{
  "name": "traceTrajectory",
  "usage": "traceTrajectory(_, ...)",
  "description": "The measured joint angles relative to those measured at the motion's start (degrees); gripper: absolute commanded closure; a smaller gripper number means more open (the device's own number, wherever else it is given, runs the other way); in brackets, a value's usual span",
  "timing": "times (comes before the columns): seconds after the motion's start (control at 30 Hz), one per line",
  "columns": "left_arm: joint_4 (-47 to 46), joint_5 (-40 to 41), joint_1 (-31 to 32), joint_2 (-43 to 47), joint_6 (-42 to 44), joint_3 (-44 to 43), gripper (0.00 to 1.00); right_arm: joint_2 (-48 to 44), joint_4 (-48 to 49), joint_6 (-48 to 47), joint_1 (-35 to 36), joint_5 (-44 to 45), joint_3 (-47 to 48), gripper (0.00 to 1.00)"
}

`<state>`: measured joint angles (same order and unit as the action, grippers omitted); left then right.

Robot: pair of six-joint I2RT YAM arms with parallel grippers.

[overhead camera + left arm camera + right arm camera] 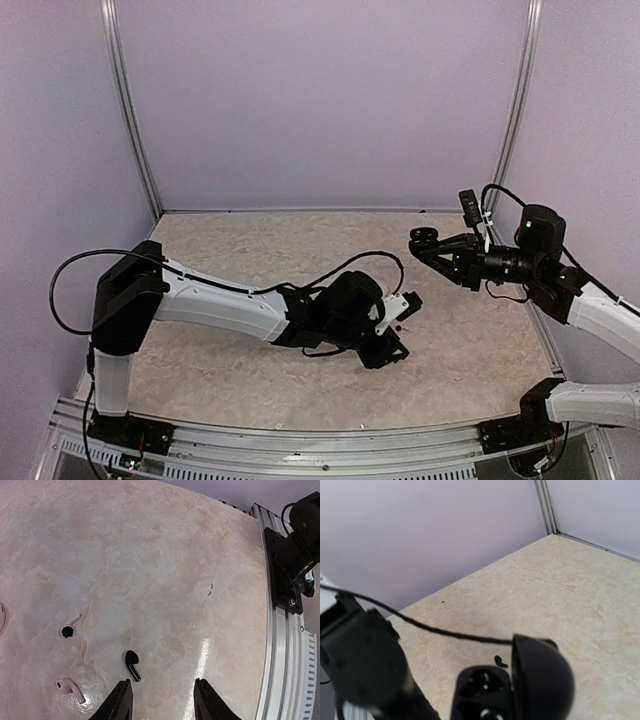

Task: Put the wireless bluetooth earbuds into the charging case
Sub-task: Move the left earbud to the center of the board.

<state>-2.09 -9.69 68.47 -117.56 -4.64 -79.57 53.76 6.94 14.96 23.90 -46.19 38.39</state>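
A glossy black earbud (132,665) lies on the marble table just ahead of my left gripper's left fingertip. My left gripper (162,692) hangs low over the table, open, with nothing between its fingers. A pale earbud (70,689) lies further left, and a third one with a dark head and white stem (69,628) sits beyond it. My right gripper (432,246) is raised at the right and is shut on the black charging case (487,690). The case's lid (542,680) stands open and its wells look empty. The black earbud (500,661) shows on the table past the case.
The left arm (230,305) reaches across the table's middle, and its black cable (455,635) crosses the right wrist view. The metal rail and the right arm's base (292,575) edge the table. A pinkish object (1,617) is cut off at the left.
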Motion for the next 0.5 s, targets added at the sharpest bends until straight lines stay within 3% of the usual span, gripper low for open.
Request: traceTrajectory(0.5, 9.9, 4.5, 1.0, -14.0, 2.1, -14.6, 0.57, -0.2, -0.2, 0.2, -1.2, -1.4, -0.3, 1.0)
